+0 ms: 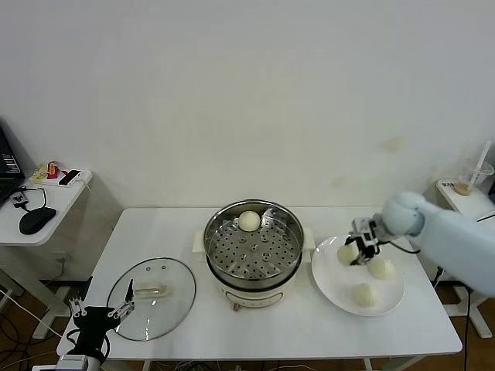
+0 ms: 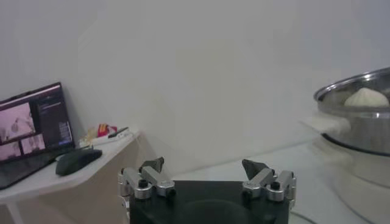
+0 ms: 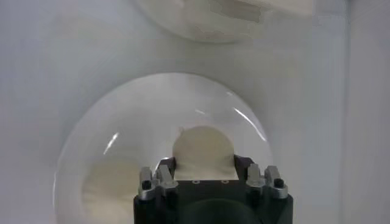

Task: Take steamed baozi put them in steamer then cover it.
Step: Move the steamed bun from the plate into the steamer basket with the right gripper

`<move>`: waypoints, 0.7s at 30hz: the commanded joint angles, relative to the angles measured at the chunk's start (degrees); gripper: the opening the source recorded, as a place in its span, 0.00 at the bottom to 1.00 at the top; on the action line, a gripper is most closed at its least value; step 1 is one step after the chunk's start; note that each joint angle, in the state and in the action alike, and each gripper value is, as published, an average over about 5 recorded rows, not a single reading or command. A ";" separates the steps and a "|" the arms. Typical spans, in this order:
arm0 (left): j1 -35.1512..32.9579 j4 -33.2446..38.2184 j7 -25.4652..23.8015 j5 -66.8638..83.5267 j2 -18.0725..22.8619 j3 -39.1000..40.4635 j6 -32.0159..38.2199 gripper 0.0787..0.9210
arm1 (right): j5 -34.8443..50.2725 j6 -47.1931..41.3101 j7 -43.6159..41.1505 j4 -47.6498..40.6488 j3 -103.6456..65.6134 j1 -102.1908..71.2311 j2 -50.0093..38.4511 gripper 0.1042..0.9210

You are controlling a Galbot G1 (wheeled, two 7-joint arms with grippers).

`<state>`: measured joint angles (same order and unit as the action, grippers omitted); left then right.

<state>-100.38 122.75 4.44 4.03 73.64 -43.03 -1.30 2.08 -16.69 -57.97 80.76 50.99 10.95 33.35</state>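
The steamer [image 1: 253, 267] stands mid-table with one baozi [image 1: 248, 221] on its perforated tray at the far side. My right gripper [image 1: 360, 249] is over the far-left part of the white plate [image 1: 328, 277], shut on a baozi [image 1: 348, 252]. In the right wrist view that bun [image 3: 204, 149] sits between the fingers. Two more baozi [image 1: 381, 268] [image 1: 365, 294] lie on the plate. The glass cover [image 1: 151, 309] lies flat on the table left of the steamer. My left gripper [image 1: 100, 313] is open and empty by the cover's near-left rim.
A side table [image 1: 46, 202] with a mouse and a laptop [image 2: 30, 131] stands at the far left. The steamer's wall [image 2: 359, 125] rises on one side of the left wrist view. The steamer base [image 3: 225, 15] lies just left of the plate [image 3: 122, 122].
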 commanded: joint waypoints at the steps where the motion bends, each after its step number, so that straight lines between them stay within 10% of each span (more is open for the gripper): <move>1: 0.15 -0.07 -0.02 0.03 -0.20 0.03 -0.04 0.88 | 6.18 -0.44 -0.44 2.56 2.00 11.53 -2.87 0.62; 21: 2.61 -1.09 -0.15 0.27 -1.32 -0.26 -0.56 0.88 | 28.93 -14.29 7.51 0.78 16.54 25.78 30.45 0.63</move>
<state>-97.93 121.74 4.31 4.30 72.39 -43.28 -1.86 22.81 -26.45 -52.44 81.71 64.36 33.40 52.95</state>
